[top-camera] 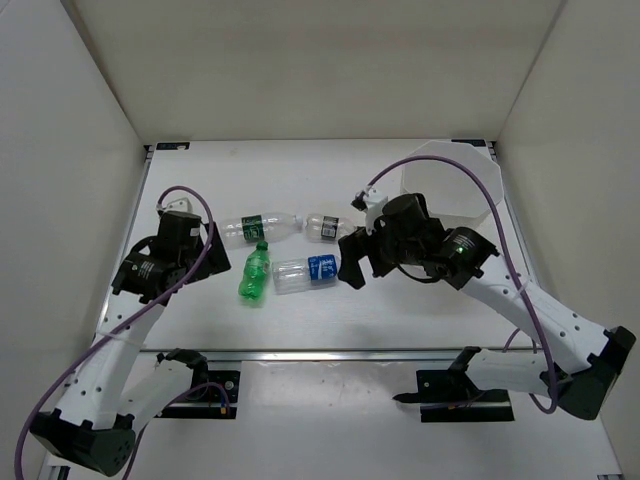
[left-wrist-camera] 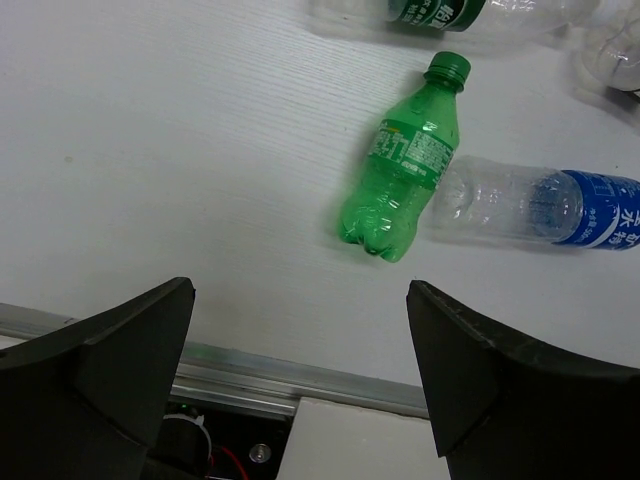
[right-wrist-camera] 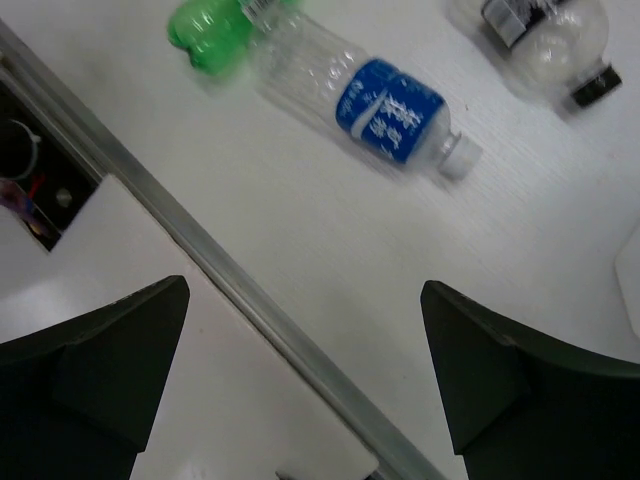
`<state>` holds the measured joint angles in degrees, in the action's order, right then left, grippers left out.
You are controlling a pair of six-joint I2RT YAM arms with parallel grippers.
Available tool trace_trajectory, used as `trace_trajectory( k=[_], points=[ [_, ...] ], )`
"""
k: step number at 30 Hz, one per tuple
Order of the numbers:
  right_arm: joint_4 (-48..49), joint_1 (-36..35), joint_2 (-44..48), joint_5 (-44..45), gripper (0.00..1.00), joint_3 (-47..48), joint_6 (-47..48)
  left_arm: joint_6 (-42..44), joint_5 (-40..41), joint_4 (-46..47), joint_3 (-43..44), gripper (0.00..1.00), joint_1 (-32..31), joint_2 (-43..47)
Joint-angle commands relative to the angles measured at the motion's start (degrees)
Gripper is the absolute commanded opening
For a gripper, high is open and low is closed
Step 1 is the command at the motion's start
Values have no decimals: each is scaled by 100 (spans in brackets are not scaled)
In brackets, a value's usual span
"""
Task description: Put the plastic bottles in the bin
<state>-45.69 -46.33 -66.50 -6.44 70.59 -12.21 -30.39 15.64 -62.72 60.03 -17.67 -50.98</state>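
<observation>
Four plastic bottles lie on the white table. The all-green bottle [top-camera: 255,273] [left-wrist-camera: 405,160] lies beside the blue-label bottle [top-camera: 305,271] [right-wrist-camera: 375,105]. Behind them lie the green-label bottle [top-camera: 258,226] [left-wrist-camera: 440,12] and the black-white-label bottle [top-camera: 325,226] [right-wrist-camera: 545,35]. The white faceted bin [top-camera: 450,190] stands upright at the back right. My left gripper [top-camera: 208,250] [left-wrist-camera: 300,300] is open and empty, left of the green bottle. My right gripper [top-camera: 352,262] [right-wrist-camera: 305,295] is open and empty, just right of the blue-label bottle's cap, above the table.
The table's metal front rail [left-wrist-camera: 300,385] [right-wrist-camera: 250,290] runs in front of both grippers. White enclosure walls [top-camera: 70,150] stand to the left, right and back. The bin's edge shows at the right of the right wrist view [right-wrist-camera: 632,280].
</observation>
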Motion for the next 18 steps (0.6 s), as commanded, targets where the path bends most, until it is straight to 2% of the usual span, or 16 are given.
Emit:
trace_trajectory(
  k=[1,3,5,10,13,18],
  points=[
    [1261,45,374,-576,99,-412,173,454,-157,127,220,99,-8,123],
    [1738,62,419,-1060,100,-730,368,587,-368,330,132,99,-157,272],
    [2195,-182,148,-1070,99,-932,586,657,-499,487,27,99,-262,335],
    [2117,-878,-1171,-43,99,-274,1501,886,-992,673,-377,99,-289,335],
    [2222,-721,-1891,-6,99,16,2132,1052,-939,752,-553,98,-359,317],
    [2662,-360,-2340,-534,99,-115,2880,1202,-1370,1130,-905,98,-237,458]
  ],
)
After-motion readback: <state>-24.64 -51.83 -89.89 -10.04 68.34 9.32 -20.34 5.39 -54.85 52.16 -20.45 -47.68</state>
